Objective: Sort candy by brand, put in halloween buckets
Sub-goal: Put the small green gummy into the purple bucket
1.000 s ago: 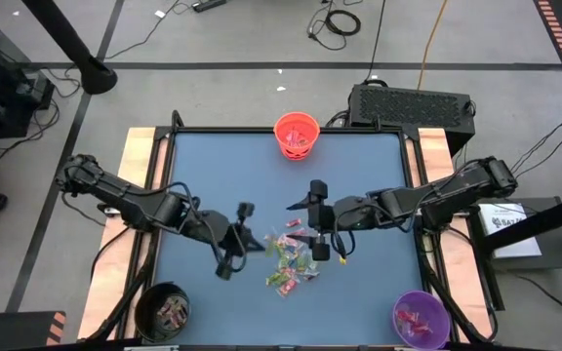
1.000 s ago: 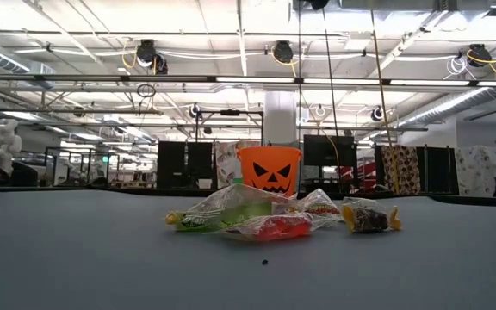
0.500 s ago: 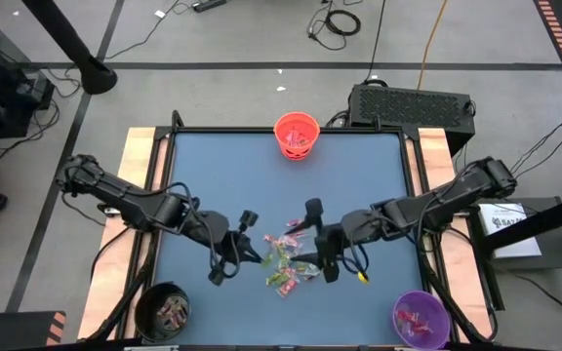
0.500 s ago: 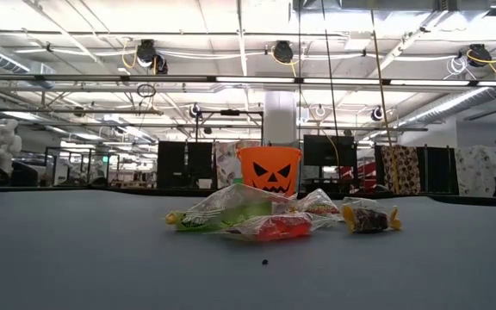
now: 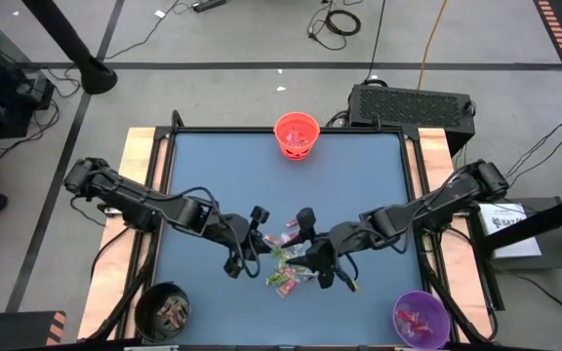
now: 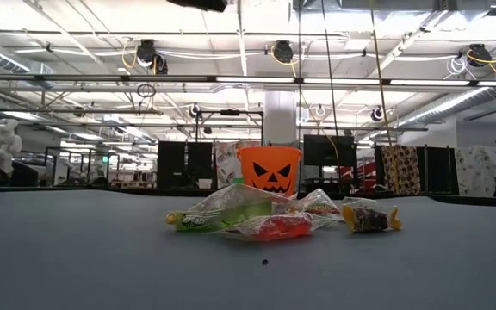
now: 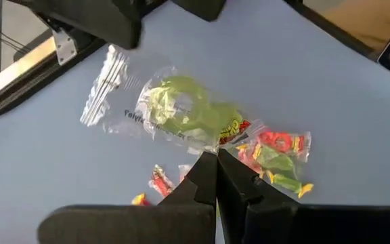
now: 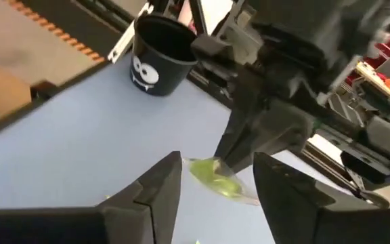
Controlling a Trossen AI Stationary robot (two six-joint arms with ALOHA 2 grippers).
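The left hand (image 7: pixel 215 157), pinched shut on a green candy (image 7: pixel 185 115) in crinkly clear wrap, holds it above the blue desk (image 5: pixel 213 175). The right hand (image 8: pixel 212 169), fingers apart, straddles that same candy. More glossy sweets (image 5: pixel 286 278) lie beneath. Round plastic buckets: orange (image 5: pixel 297 135), black (image 5: pixel 163 310), purple (image 5: pixel 421 318).

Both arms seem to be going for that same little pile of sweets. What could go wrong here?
The left end effector, shut on a green candy, and the right end effector, with its fingers apart on either side of that wrapper, are crowded together and could bump. A pull from both might tear the thin clear wrapper. Either arm could also scatter the pile across the table.
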